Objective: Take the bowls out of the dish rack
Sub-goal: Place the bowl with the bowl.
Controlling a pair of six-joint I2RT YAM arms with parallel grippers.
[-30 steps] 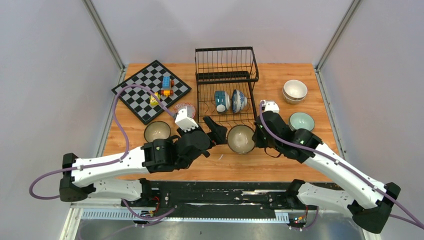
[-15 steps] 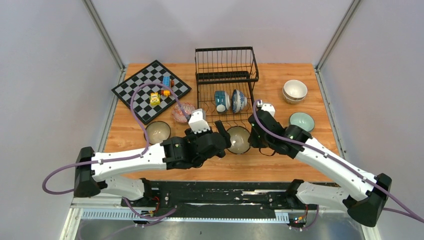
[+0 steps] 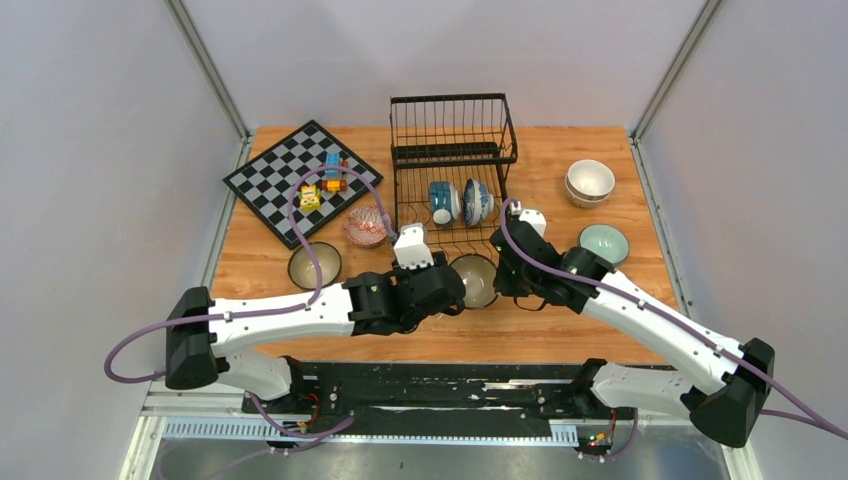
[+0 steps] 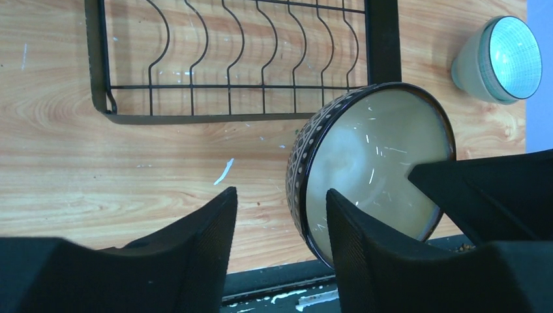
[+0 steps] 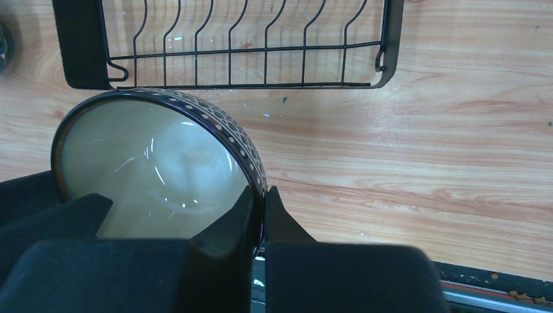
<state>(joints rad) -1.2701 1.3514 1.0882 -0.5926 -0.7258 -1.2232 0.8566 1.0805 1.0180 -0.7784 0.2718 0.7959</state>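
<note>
A brownish bowl [image 3: 478, 280] with a dark patterned outside hangs tilted just in front of the dish rack [image 3: 452, 140]. My right gripper [image 3: 503, 275] is shut on its right rim; in the right wrist view the fingers [image 5: 259, 192] pinch the rim of the bowl [image 5: 156, 156]. My left gripper [image 3: 452, 285] is open astride the opposite rim. In the left wrist view, one finger is inside the bowl [image 4: 378, 163] and the other stands clear outside it, around the gap [image 4: 280, 195]. A dark blue bowl [image 3: 443, 202] and a blue-white patterned bowl [image 3: 477, 201] stand on edge in the rack.
On the table lie a chessboard [image 3: 290, 185] with toy blocks [image 3: 330, 172], a pink patterned bowl [image 3: 366, 225], a brownish bowl [image 3: 314, 264], stacked cream bowls [image 3: 589, 181] and a mint green bowl [image 3: 604, 243]. The rack's front edge [image 4: 228, 118] is close behind the held bowl.
My left arm has swung right until its fingers straddle the held bowl's rim, and its jaws have narrowed. The right arm has carried the bowl slightly left.
</note>
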